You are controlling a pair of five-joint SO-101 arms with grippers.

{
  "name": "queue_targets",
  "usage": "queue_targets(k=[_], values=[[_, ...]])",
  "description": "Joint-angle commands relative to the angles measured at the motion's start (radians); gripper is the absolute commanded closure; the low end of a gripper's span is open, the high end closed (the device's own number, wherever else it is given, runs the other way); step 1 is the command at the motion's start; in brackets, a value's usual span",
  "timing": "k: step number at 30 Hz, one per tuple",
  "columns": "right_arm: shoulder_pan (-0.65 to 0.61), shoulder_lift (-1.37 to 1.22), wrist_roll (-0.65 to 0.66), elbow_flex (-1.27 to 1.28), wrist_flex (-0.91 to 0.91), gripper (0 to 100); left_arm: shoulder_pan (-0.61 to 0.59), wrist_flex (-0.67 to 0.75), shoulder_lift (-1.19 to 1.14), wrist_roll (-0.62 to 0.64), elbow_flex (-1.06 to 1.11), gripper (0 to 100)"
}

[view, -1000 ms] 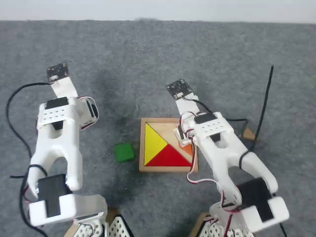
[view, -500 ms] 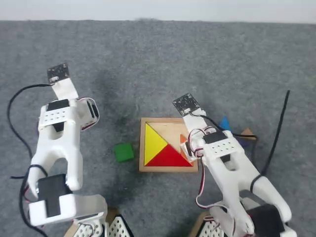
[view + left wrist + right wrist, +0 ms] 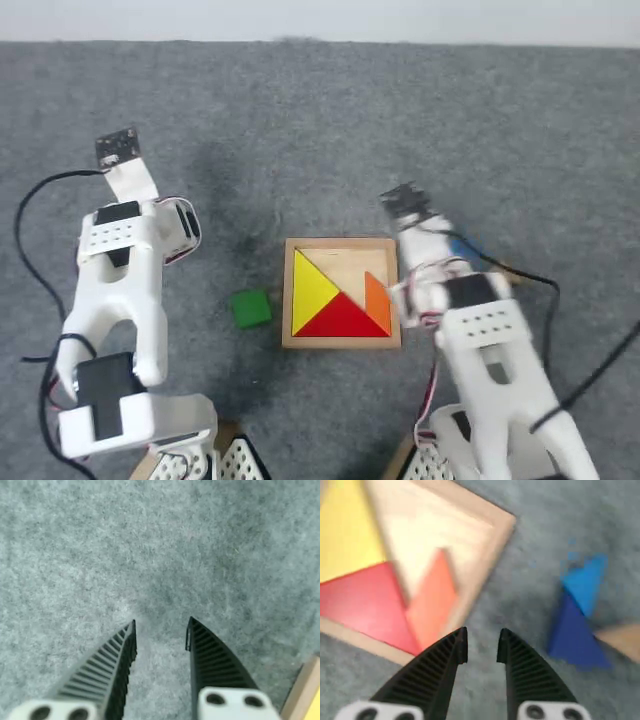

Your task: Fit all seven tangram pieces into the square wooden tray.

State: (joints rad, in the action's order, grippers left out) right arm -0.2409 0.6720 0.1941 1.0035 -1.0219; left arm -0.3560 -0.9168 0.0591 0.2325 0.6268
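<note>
Hovering beside the tray (image 3: 502, 522), the right pincer (image 3: 481, 632) gapes slightly — left pincer (image 3: 161, 622) apart too.

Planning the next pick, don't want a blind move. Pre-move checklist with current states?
1. Right tool open, empty: ok.
2. Left tool open, empty, over carpet: ok.
3. Orange piece seated flat in wooden tray: ok.
4. Bare tray floor free for more pieces: ok.
5. All seven in: not ok; green square, dark blue triangle lie on carpet.
</note>
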Motion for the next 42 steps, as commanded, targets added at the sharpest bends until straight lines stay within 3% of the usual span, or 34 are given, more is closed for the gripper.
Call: queue_targets(k=[1,9,14,27,34,42], values=[[0.2,0.001,0.041,-0.129,-0.067,86.8,0.008,0.021,0.006,0.009,-0.007,85],[0.371,-0.331,0.226,-0.295,-0.122,79.5,0.008,0.021,0.006,0.006,-0.007,85],[0.378,-0.475,0.353,-0.431,-0.143,75.1,0.008,0.021,0.006,0.006,-0.007,85],[0.421,-0.725,0.729,-0.611,-0.142,74.7,0.005,0.023,0.006,0.005,-0.007,85],[0.455,-0.774,0.806,-0.611,-0.134,74.8,0.002,0.023,0.006,0.005,-0.007,85],[0.466,-0.858,0.809,-0.614,0.033,74.7,0.002,0.021,0.006,0.009,-0.007,85]])
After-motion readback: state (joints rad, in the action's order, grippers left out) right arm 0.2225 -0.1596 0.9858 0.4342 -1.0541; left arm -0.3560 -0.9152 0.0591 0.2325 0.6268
